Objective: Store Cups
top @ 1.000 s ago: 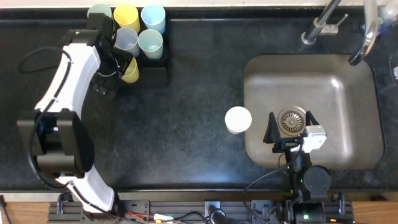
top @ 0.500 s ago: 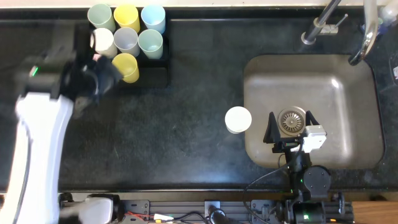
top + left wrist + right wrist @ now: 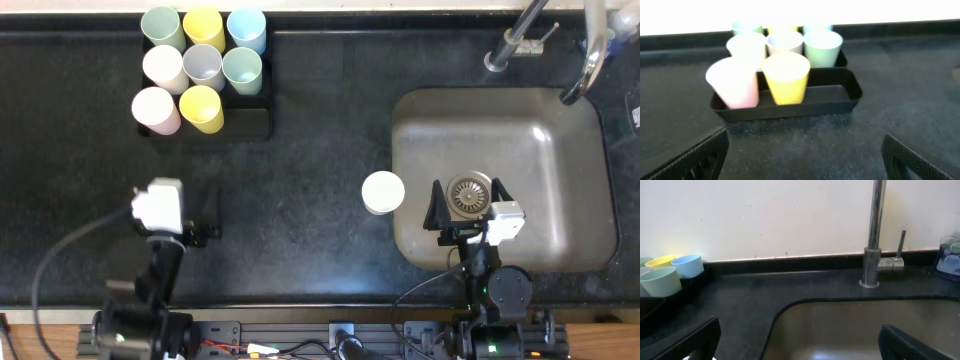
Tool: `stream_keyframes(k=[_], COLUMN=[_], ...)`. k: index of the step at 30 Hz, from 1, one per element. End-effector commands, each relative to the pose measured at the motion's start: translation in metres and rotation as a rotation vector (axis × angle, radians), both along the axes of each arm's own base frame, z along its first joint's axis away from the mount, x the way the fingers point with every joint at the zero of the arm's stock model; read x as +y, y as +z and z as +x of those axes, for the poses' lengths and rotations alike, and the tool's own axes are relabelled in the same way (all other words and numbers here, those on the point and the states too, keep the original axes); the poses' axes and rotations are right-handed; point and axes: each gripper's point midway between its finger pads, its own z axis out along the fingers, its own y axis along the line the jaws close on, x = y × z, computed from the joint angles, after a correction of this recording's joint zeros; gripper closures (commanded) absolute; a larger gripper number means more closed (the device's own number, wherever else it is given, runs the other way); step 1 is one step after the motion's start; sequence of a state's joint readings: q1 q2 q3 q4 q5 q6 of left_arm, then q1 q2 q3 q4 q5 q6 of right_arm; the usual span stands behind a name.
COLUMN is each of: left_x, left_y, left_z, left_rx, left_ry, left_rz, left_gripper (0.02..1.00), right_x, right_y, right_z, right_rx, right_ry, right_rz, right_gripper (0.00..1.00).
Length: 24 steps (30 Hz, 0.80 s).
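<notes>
Tray: black, back left of the counter; eight cups stand in it, with one bare space just right of the front yellow cup.
Left gripper: jaws wide with nothing between them, facing the tray from well in front.
White cup: alone on the counter just beside the sink's left rim, axis vertical.
Right gripper: jaws wide and empty; the white cup lies just to its left, near one finger.
Sink: under the right gripper.
Nearer arm: the right, clearly, though the tray sits on the left arm's side.
</notes>
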<state>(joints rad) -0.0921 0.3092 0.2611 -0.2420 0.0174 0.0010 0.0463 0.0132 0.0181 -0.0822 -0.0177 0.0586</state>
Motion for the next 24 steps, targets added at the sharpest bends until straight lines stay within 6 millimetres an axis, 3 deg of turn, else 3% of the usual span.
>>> stream_keyframes(k=[1, 2, 11, 24], left_x=[-0.014, -0.016, -0.014, -0.014], left_y=[-0.02, -0.026, -0.012, -0.012], left_z=[-0.012, -0.013, -0.008, -0.008], left_rx=[-0.097, -0.096, -0.21, -0.209], left_ry=[-0.069, -0.074, -0.066, -0.066], left_rz=[-0.092, -0.113, -0.117, -0.117], left_gripper=[0.02, 0.02, 0.02, 0.02], right_x=[-0.002, -0.002, -0.002, -0.002], right_y=[-0.003, -0.003, -0.003, -0.003], right_z=[0.0, 0.0, 0.0, 0.0], right_rx=[-0.001, -0.001, 0.0, -0.001], right_ry=[-0.01, -0.01, -0.01, -0.01], right_rz=[-0.003, -0.003, -0.002, -0.003], right_gripper=[0.003, 0.003, 0.003, 0.003])
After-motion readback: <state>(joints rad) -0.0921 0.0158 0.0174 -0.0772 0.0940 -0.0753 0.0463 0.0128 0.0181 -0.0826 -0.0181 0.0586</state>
